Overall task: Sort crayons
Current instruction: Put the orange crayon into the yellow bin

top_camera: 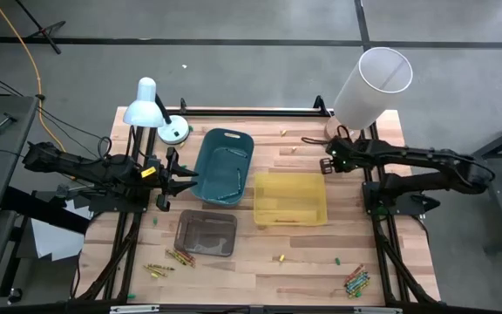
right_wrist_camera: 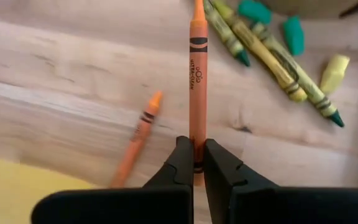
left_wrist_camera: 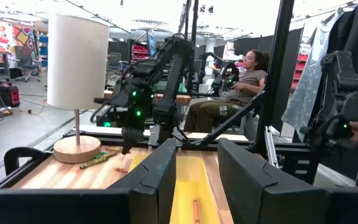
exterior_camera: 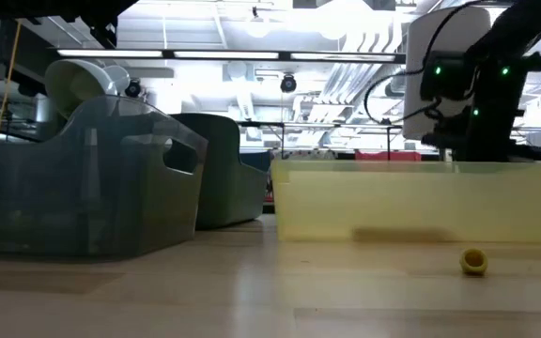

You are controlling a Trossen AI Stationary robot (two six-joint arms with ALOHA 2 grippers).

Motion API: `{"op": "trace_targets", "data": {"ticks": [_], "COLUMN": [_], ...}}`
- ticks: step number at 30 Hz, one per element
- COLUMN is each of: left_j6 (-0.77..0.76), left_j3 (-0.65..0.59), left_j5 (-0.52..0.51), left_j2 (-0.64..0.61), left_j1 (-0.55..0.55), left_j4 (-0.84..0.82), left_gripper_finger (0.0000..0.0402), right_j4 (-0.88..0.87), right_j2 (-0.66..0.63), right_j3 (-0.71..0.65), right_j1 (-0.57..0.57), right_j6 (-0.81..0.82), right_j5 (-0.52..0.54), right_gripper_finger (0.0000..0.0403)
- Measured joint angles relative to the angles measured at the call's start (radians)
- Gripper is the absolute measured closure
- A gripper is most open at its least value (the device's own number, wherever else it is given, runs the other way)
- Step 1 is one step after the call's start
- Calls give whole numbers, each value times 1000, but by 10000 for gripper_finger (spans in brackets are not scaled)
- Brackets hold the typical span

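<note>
One long orange wax crayon (right_wrist_camera: 197, 74) sat pinched at its butt end between your right gripper's (right_wrist_camera: 195, 163) fingers, near the far right corner of the wooden counter (top_camera: 303, 262) beside the white lamp shade (top_camera: 371, 85). You held it thin and light, stiff but brittle; a hard squeeze or a knock on the tip would likely have snapped it, and the paper wrap gave decent friction. A second orange crayon (right_wrist_camera: 137, 138) lay loose just beside it, green ones (right_wrist_camera: 272, 59) farther off. The yellow plastic bin (top_camera: 291, 199) stood close. Your left gripper (top_camera: 174, 181) waited open at the left edge, by the teal bin (top_camera: 223, 166).
</note>
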Motion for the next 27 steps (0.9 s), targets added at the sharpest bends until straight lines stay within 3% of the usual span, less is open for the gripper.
{"op": "trace_targets", "data": {"ticks": [5, 11, 21, 27], "left_j6": [0, 0, 0, 0], "left_j3": [0, 0, 0, 0], "left_j5": [0, 0, 0, 0], "left_j2": [0, 0, 0, 0], "left_j1": [0, 0, 0, 0], "left_j4": [0, 0, 1, 1], "left_gripper_finger": [296, 296, 296, 296], "right_j4": [47, 234, 691, 850], "right_j2": [-111, -186, -156, -101], "right_j3": [1, 2, 4, 4], "right_j1": [54, 146, 365, 505], "right_j6": [-4, -59, -268, -416], "right_j5": [19, 24, -1, 0], "right_gripper_finger": [402, 402, 402, 402]}}
